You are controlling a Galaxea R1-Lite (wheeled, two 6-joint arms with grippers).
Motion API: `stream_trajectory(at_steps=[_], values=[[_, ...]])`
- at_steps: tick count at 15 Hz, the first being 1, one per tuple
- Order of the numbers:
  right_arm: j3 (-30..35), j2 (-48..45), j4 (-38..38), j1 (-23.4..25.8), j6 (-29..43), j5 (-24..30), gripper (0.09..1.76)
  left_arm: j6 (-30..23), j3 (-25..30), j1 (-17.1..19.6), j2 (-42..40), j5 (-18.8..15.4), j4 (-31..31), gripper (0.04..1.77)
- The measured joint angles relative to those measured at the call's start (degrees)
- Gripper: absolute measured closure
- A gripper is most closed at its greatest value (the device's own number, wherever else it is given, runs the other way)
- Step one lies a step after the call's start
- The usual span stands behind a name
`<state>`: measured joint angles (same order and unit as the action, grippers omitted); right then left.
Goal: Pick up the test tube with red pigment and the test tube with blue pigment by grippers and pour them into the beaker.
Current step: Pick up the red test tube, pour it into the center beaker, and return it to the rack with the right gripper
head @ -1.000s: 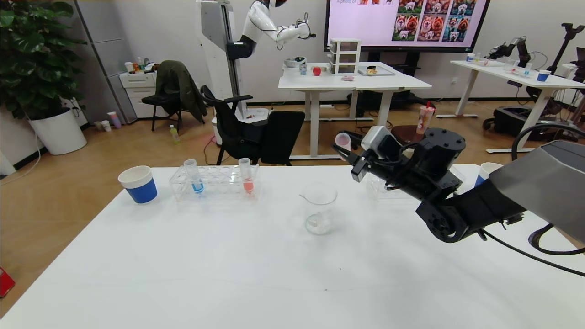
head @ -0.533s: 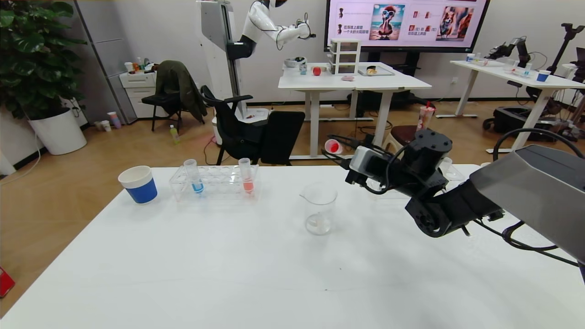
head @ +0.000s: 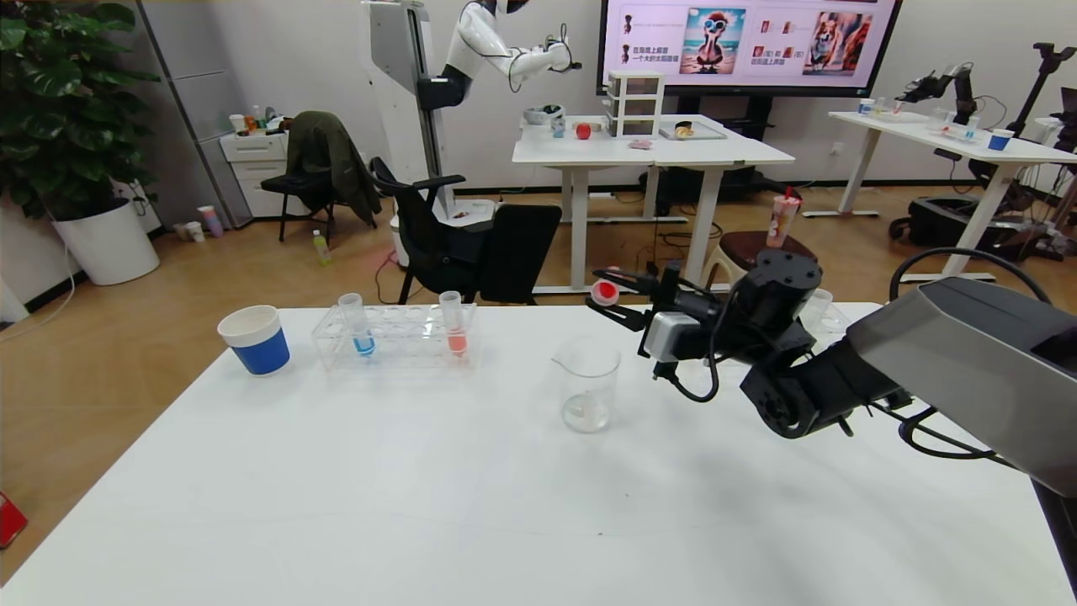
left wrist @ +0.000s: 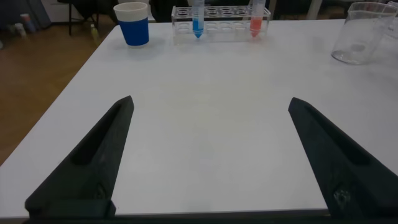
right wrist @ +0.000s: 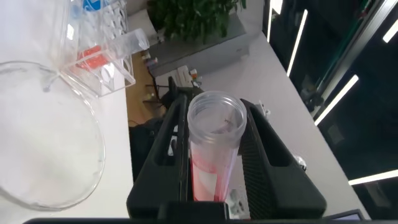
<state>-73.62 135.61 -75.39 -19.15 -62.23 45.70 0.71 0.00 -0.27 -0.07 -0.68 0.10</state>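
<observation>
My right gripper (head: 607, 292) is shut on the test tube with red pigment (head: 604, 291). It holds the tube lying nearly level, mouth pointing toward my head camera, above and just behind the beaker (head: 588, 384). In the right wrist view the tube (right wrist: 214, 146) sits between the black fingers (right wrist: 166, 149), red liquid smeared along its wall, with the beaker's rim (right wrist: 93, 124) beside it. The test tube with blue pigment (head: 358, 325) stands upright in the clear rack (head: 395, 338); it also shows in the left wrist view (left wrist: 198, 20). My left gripper (left wrist: 210, 102) is open and empty over the near table, out of the head view.
A tube with salmon-orange liquid (head: 454, 325) stands in the same rack. A blue-and-white paper cup (head: 255, 338) stands left of the rack. Another clear rack (head: 829, 313) lies behind my right arm. The table's far edge runs just behind the racks.
My right wrist has rolled and sunk toward the beaker. The red tube has tipped from tilted upward to nearly level, its mouth now lower and farther left.
</observation>
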Motion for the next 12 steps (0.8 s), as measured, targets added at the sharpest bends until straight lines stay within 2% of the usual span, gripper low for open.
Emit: stream_trajectory(at_steps=[4,12], values=[[-2.06,1.88,0.34,1.6,-8.06,1.34,1.33,-0.05,0.0,0.0,0.0,0.0,0.0,0.08],[-3.43,3.93,0.04,-0.3,-15.63,1.16,1.33,-0.02,0.0,0.0,0.0,-0.02,0.0,0.08]])
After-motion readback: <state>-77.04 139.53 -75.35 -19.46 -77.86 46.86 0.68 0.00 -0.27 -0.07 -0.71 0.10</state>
